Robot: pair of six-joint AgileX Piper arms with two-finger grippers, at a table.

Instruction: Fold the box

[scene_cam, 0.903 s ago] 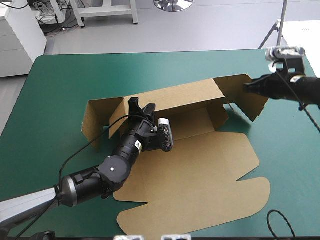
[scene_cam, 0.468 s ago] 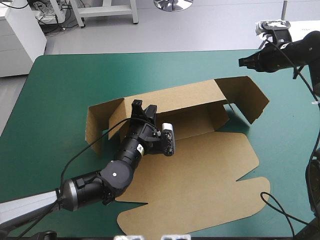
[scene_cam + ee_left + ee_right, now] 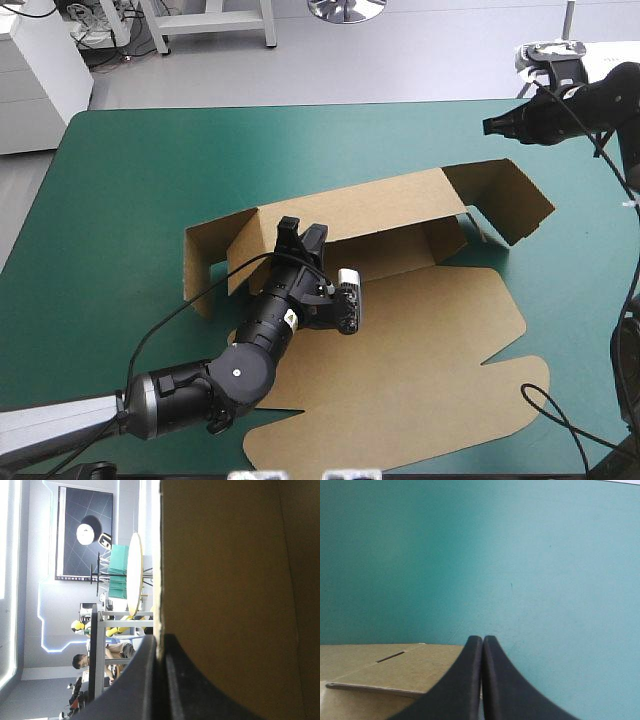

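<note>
Box: the brown box (image 3: 330, 365) lies part-formed on the teal-green table (image 3: 120, 170), about mid-table.
Lid panel: the broad lid panel (image 3: 430, 350) is the box's near side, lying flat with rounded tabs at its near edge.
Rear wall: the long rear wall (image 3: 370, 205) stands raised along the box's far side.
End flaps: the left end flap (image 3: 210, 245) and the right end flap (image 3: 505, 195) stand at the two ends of the rear wall, each bent toward the box's near side.
Left gripper: the left gripper (image 3: 300, 232) reaches in over the lid panel to the rear wall's top edge, near the box's left end.
Left gripper's hold: in the left wrist view its black fingers (image 3: 135, 680) are all but closed, with the wall's board edge pinched between them.
Right gripper: the right gripper (image 3: 490, 125) hangs in the air beyond the box's right end flap, apart from the board.
Right gripper's hold: in the right wrist view its fingers (image 3: 470, 680) are pressed together in one point, with nothing held. Under them shows a piece of the box with a narrow slot (image 3: 390, 656).
</note>
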